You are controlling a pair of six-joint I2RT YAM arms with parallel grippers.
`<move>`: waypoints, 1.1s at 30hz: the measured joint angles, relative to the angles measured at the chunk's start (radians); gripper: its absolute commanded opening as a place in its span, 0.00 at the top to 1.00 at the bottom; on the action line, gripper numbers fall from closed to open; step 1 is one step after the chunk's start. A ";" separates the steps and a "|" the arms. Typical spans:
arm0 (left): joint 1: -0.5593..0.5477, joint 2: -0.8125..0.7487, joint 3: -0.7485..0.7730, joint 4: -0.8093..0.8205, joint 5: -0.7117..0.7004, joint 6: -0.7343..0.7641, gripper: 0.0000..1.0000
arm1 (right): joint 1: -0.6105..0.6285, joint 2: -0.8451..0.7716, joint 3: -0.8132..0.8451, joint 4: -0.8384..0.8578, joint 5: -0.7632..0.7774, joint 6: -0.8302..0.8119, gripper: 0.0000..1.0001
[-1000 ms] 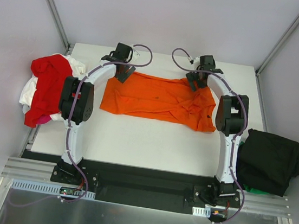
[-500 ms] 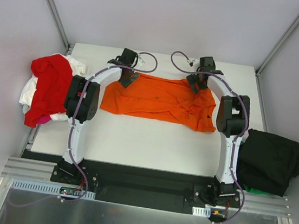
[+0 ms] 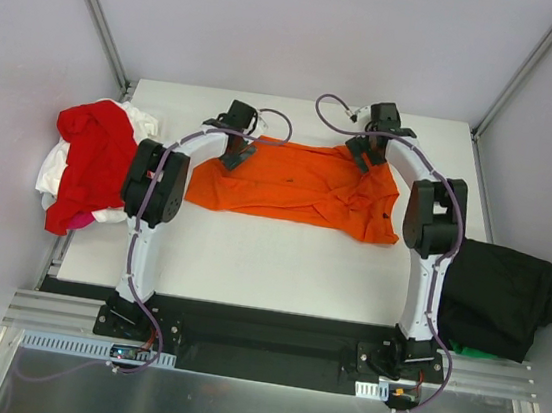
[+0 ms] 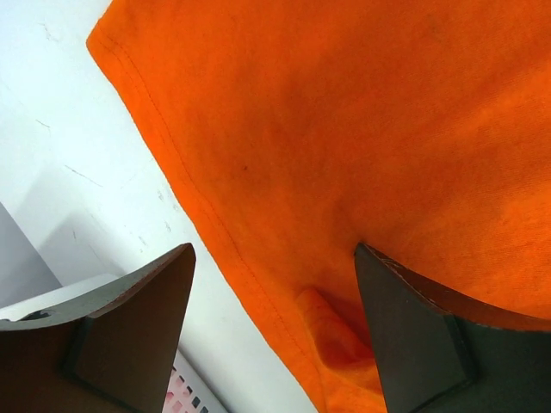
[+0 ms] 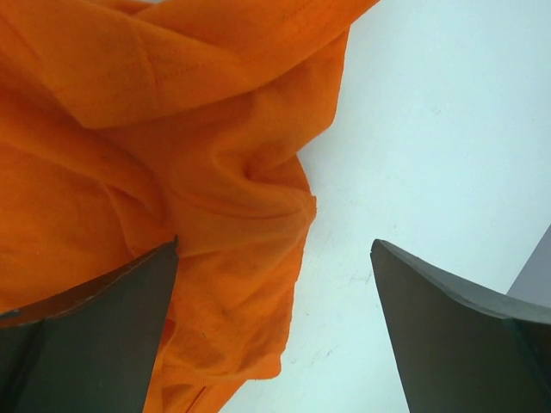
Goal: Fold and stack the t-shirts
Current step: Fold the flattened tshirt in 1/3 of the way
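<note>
Four t-shirts can be told apart: one orange t-shirt (image 3: 289, 180) at the far middle, one red t-shirt (image 3: 92, 144) and one white t-shirt (image 3: 51, 174) heaped at the left, one black t-shirt (image 3: 497, 294) at the near right. Two robot arms, the left arm (image 3: 152, 191) and the right arm (image 3: 433, 221), on one table (image 3: 280, 257)

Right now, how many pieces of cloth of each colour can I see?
Orange t-shirt: 1
Red t-shirt: 1
White cloth: 1
Black heap: 1
Green sliver under it: 1
Pink cloth: 1
Total: 6, though heaps may hide more.
</note>
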 measured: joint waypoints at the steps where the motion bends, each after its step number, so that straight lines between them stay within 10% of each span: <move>1: 0.000 -0.004 -0.009 0.008 -0.003 0.000 0.25 | 0.000 -0.009 -0.012 0.000 0.000 -0.003 0.01; 33: -0.040 -0.108 -0.187 0.064 -0.073 -0.003 0.26 | 0.019 -0.173 -0.344 0.103 0.007 -0.027 0.01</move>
